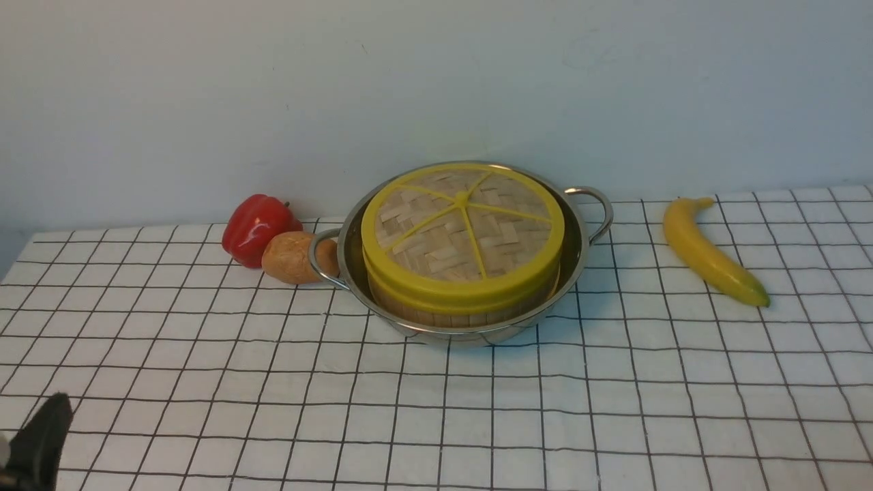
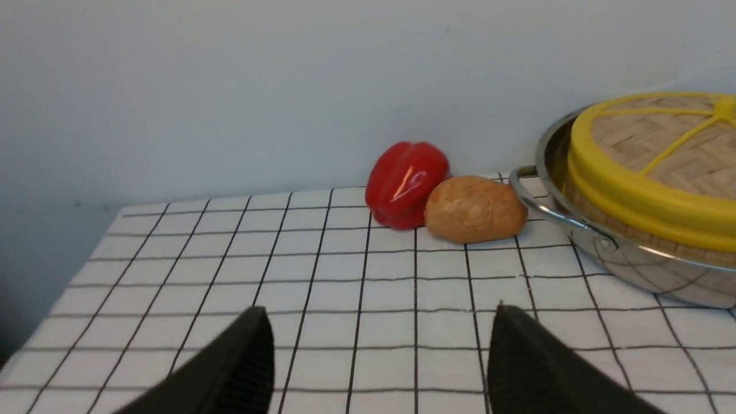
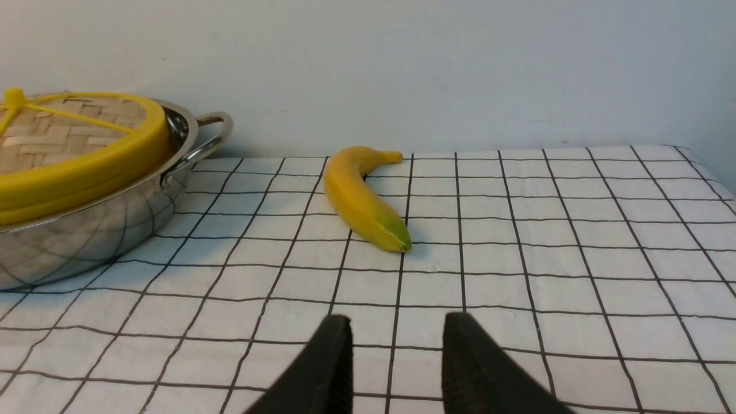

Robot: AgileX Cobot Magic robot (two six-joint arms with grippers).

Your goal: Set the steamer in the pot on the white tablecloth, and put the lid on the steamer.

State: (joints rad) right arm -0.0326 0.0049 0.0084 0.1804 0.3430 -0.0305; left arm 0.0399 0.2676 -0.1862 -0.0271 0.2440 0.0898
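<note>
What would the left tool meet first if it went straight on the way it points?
Probably the red pepper, beside the potato: both lie ahead of the open left tool in its wrist view, over bare tablecloth. Depth is unclear; it might slip between them or reach the wall.

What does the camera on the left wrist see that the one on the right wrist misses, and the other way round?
Only the left wrist view shows the red pepper and the brown potato touching it, plus the left hand, its black fingers spread wide. Only the right wrist view shows the banana and the right hand, fingers apart with nothing between them. Both show the pot holding the steamer with the lid on it, and the white tablecloth.
</note>
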